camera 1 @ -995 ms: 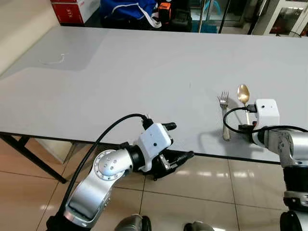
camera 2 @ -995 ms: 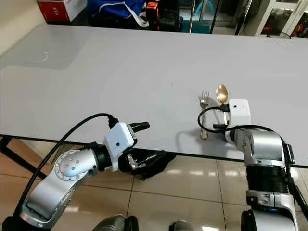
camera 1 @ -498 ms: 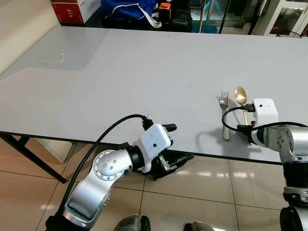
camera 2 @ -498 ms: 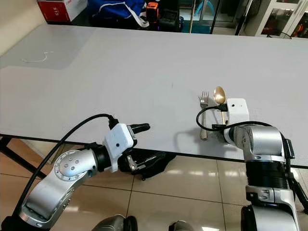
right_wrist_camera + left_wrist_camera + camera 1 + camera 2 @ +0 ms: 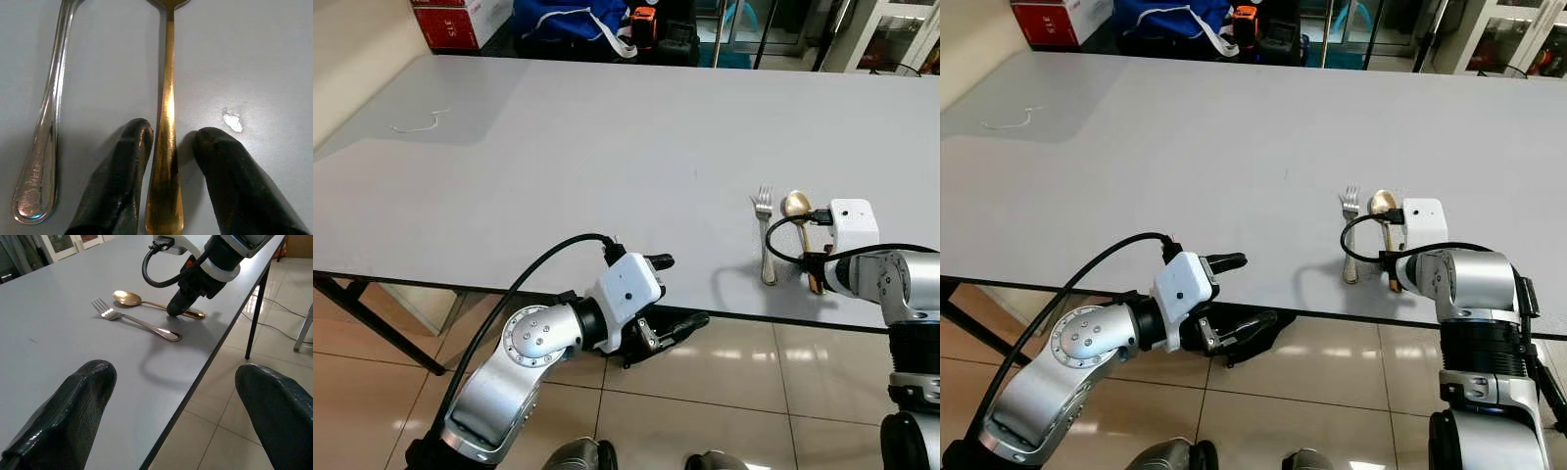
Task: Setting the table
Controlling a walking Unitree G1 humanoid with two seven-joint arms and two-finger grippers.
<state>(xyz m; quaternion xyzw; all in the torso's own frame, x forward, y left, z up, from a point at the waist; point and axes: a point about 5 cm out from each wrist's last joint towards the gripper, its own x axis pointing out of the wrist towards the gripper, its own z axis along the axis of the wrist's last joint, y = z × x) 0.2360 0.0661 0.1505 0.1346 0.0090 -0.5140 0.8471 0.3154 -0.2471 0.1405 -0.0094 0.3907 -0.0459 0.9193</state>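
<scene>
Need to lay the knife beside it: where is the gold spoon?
The gold spoon lies near the table's front edge on the robot's right, beside the fork, its handle between the right gripper's fingers.

The table [image 5: 558,157] had a smooth, matt grey top. The spoon [image 5: 165,147] was polished gold-coloured metal, and the fork [image 5: 41,147], at nine o'clock of it, was glossy silver metal with a stamped handle end. The right gripper [image 5: 168,191] had rough, matt black fingers [image 5: 115,186]. The floor [image 5: 705,401] was glossy beige tile.
</scene>
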